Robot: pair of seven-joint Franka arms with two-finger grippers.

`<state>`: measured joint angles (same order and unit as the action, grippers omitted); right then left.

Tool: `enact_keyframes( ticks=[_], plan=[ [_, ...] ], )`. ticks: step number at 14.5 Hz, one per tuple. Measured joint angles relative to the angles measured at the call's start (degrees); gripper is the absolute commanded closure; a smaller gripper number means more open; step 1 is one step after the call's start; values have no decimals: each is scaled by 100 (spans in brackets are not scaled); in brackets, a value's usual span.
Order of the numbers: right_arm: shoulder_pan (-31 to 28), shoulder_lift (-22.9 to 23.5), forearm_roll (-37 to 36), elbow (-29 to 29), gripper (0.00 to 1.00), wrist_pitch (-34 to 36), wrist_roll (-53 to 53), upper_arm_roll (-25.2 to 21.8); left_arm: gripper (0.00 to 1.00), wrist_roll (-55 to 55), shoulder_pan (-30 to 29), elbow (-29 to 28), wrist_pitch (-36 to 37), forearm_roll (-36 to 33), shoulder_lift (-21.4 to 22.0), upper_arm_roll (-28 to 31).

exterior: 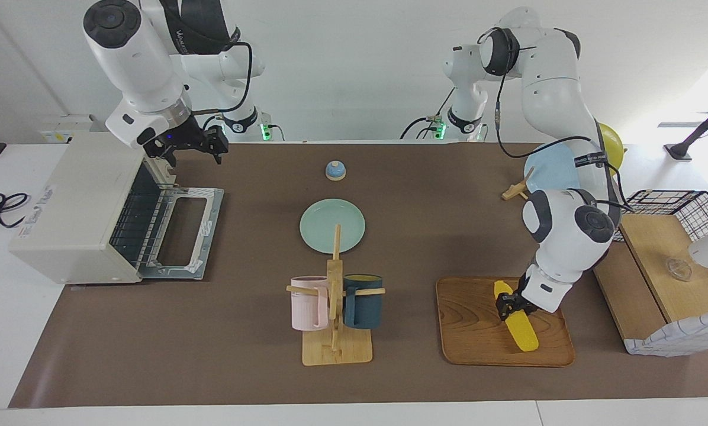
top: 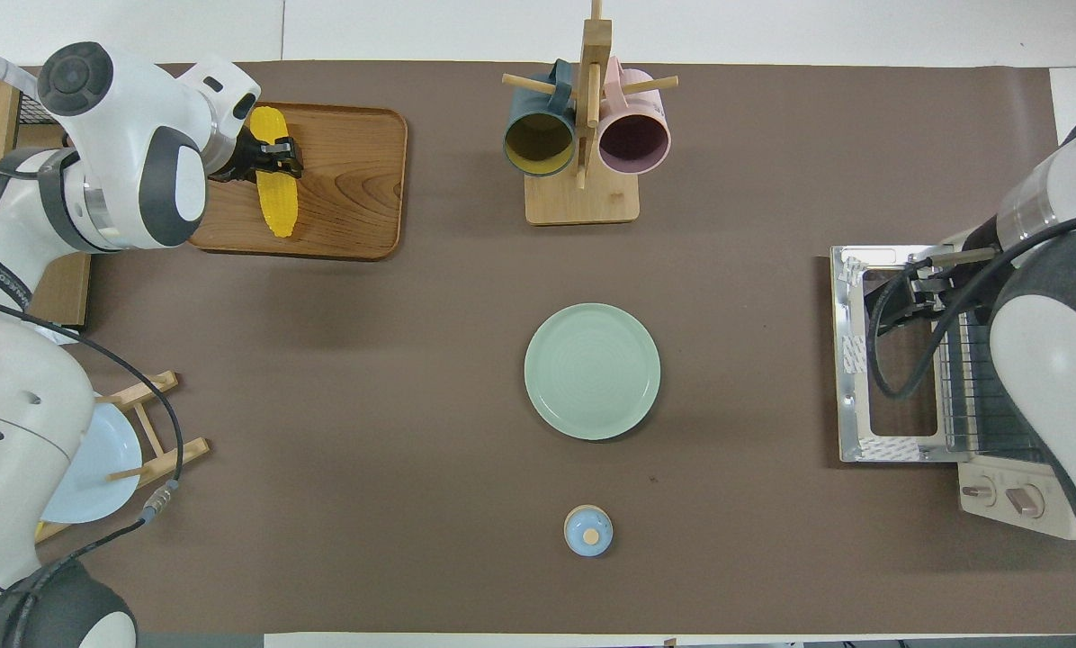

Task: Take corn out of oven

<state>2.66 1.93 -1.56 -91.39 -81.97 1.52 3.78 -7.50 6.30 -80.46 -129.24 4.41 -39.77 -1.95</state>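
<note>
The yellow corn (exterior: 523, 334) lies on a wooden tray (exterior: 478, 331) toward the left arm's end of the table; it also shows in the overhead view (top: 279, 202). My left gripper (exterior: 511, 306) is down on the corn's middle, fingers closed across it (top: 275, 155). The off-white oven (exterior: 76, 201) stands at the right arm's end with its door (exterior: 182, 234) dropped open and its wire rack bare. My right gripper (exterior: 193, 147) hangs open and empty over the open door by the oven's top edge, also in the overhead view (top: 916, 281).
A green plate (exterior: 332, 225) lies mid-table. A wooden mug rack (exterior: 335, 307) with a pink and a dark blue mug stands farther from the robots. A small blue knobbed lid (exterior: 335, 170) lies near the robots. A blue plate on a stand (exterior: 546, 168) and a wooden shelf (exterior: 656, 260) are beside the tray.
</note>
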Motion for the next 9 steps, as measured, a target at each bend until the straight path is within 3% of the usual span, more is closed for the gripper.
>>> enact_keyframes(
  ticks=[8,9],
  plan=[
    [0,-19,0,-14,0,0,0,12,100,0,-5,187,-2,-4,-108,4],
    [0,-20,0,-18,0,0,0,14,65,0,-6,208,-2,-12,-122,6]
  ],
)
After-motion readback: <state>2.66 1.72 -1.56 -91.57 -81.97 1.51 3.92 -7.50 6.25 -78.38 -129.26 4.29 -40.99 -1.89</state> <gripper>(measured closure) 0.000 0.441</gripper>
